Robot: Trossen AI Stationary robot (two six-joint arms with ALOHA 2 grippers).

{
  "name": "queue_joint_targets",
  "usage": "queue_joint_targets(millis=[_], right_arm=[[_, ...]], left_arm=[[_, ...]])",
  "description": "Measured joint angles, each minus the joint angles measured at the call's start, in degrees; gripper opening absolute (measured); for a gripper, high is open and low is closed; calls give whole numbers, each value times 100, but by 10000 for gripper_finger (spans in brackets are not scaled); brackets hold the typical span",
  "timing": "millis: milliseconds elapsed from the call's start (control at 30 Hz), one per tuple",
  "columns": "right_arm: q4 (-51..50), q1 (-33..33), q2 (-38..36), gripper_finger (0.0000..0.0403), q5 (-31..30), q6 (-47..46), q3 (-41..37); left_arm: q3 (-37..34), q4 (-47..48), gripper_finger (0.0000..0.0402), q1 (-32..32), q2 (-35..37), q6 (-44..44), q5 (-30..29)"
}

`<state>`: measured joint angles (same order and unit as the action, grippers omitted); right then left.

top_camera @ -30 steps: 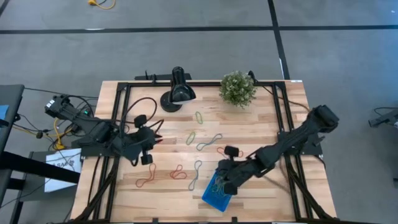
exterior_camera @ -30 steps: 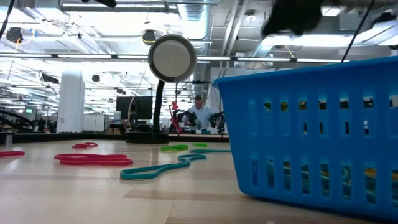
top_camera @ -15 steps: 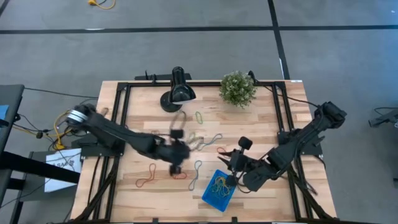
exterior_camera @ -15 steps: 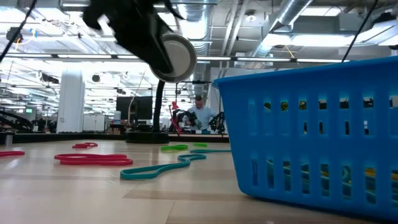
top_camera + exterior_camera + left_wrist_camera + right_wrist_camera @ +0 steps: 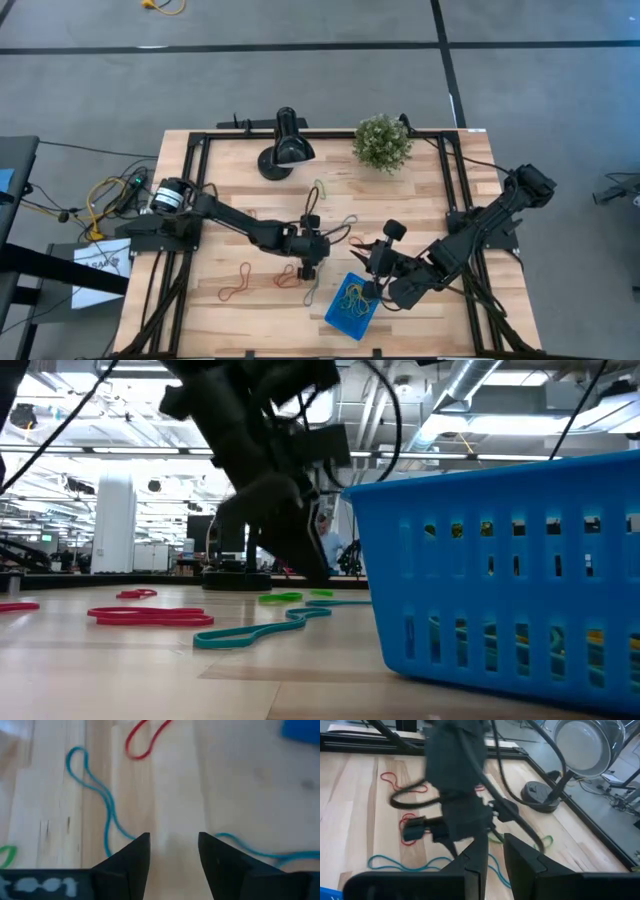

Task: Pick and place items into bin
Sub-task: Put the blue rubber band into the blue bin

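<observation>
Wooden bench (image 5: pixel 420 190) planks lay under the left hand (image 5: pixel 308 250), its fingers (image 5: pixel 131 862) apart and empty above the bare wood, a teal band (image 5: pixel 95 800) beside them. Right hand (image 5: pixel 377 268) hovered narrowly open, empty, beside the blue bin (image 5: pixel 350 305).

The left pincer (image 5: pixel 173 851), parted, hangs over bare wood between teal loops (image 5: pixel 95 790).

Overhead looks straight down; low view hugs tabletop; both share bin (image 5: pixel 350 304), probably.
</observation>
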<state>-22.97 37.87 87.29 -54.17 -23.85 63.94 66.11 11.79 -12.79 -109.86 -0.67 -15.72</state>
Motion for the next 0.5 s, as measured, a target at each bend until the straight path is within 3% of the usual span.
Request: queue_joint_targets(millis=[133,333,500], right_arm=[[-15,0,0,54,2,-8,2],[-39,0,0,54,7,-10,0],[-58,0,0,54,13,-10,0]], left_arm=[[-92,-44,158,276,-9,-11,88],[-250,-246,158,523,-4,-57,692],[-355,-271,155,523,-4,-35,681]])
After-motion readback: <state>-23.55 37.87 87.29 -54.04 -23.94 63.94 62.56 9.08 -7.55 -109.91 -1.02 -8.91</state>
